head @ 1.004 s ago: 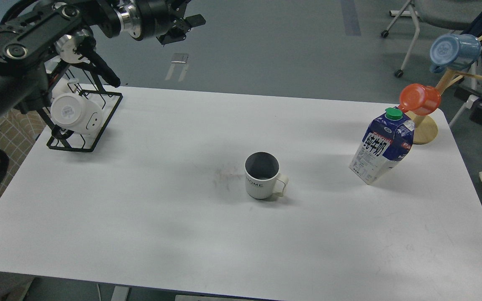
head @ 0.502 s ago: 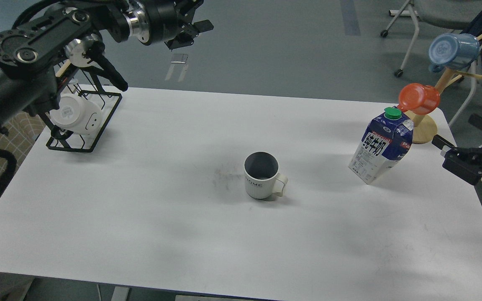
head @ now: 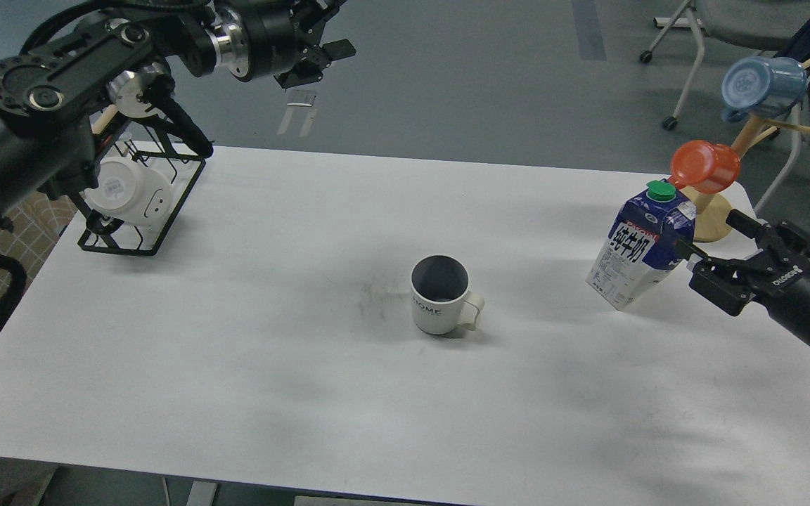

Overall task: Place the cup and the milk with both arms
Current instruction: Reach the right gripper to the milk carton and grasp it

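Head view: our cup [head: 441, 294] stands mid-table [head: 236, 351]; the milk [head: 640, 253] stands well right of the cup; our right gripper [head: 711, 239], fingers spread, hovers just beside the milk; our left gripper [head: 320, 42], spread, hangs far behind-left of the cup.

One white counter [head: 236, 365] fills most of the frame. On it stand one white smooth cup [head: 439, 294] at centre and one blue-and-white milk carton [head: 640, 253] at right. Two plastic cups hang on one wooden stand [head: 714, 218] at upper right: one orange [head: 706, 166], one blue [head: 762, 86]. One black wire rack [head: 141, 211] at upper left holds one white mug [head: 127, 190]. Two black arms reach in, one from each side.
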Robot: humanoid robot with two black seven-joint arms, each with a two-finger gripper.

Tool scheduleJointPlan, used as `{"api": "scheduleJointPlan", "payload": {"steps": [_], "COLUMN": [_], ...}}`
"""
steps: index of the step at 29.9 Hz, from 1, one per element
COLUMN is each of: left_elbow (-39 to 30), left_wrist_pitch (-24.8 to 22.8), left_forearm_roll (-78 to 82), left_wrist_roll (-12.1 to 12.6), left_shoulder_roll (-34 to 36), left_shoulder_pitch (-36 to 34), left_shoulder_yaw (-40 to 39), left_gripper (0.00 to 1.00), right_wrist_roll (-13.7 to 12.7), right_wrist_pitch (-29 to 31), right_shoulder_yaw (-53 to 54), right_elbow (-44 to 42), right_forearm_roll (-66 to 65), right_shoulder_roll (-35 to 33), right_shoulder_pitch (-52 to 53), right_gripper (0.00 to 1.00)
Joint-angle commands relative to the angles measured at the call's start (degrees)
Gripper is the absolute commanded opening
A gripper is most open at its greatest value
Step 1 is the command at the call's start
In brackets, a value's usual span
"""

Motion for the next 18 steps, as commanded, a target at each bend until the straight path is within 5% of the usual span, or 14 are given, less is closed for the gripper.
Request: {"api": "scheduleJointPlan", "payload": {"steps": [1, 14, 18], "left_elbow": [0.0, 0.0, 0.0], "left_wrist_pitch": [0.0, 0.0, 0.0], "left_forearm_roll": [0.0, 0.1, 0.2], "left_wrist_roll": [0.0, 0.0, 0.0], "left_shoulder_roll": [0.1, 0.3, 0.3], "left_shoulder_pitch": [0.0, 0.1, 0.3], "left_shoulder_yaw": [0.0, 0.1, 0.1], "left_gripper": [0.97, 0.97, 0.97], "right_wrist_roll": [0.0, 0.0, 0.0], "right_wrist_pitch": [0.0, 0.1, 0.0], "right_shoulder_yaw": [-1.2, -3.8, -3.7], "right_elbow": [-1.8, -4.7, -4.8], "right_forearm_roll": [0.0, 0.0, 0.0], "right_shoulder_roll": [1.9, 3.3, 3.9], "right_shoulder_pitch": [1.9, 2.4, 2.5], "right_gripper": [0.82, 0.7, 0.3]}}
